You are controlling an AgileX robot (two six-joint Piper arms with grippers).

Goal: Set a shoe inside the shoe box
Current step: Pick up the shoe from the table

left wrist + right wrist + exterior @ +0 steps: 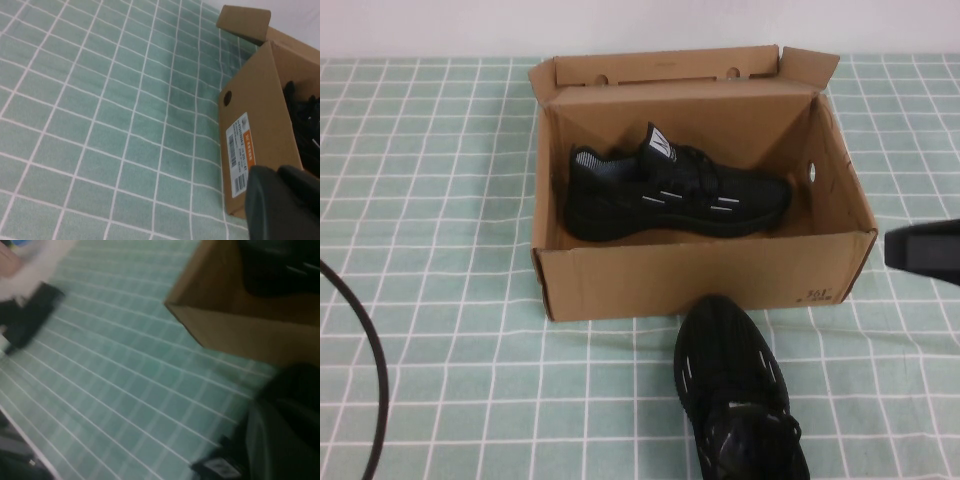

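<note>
Markings on the box and shoe; none legible

The shoe box (705, 280) bears tiny black print at lower right of its front wall, and a white-and-orange barcode label (239, 152) on an end wall. The shoe (670, 190) shows a white zigzag logo on its tongue.

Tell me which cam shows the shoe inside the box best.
The high view: the whole shoe sits upright in the shoe box. Left wrist view catches only a dark sliver of it over the box wall. Right wrist view shows a blurred black patch inside the box.
</note>
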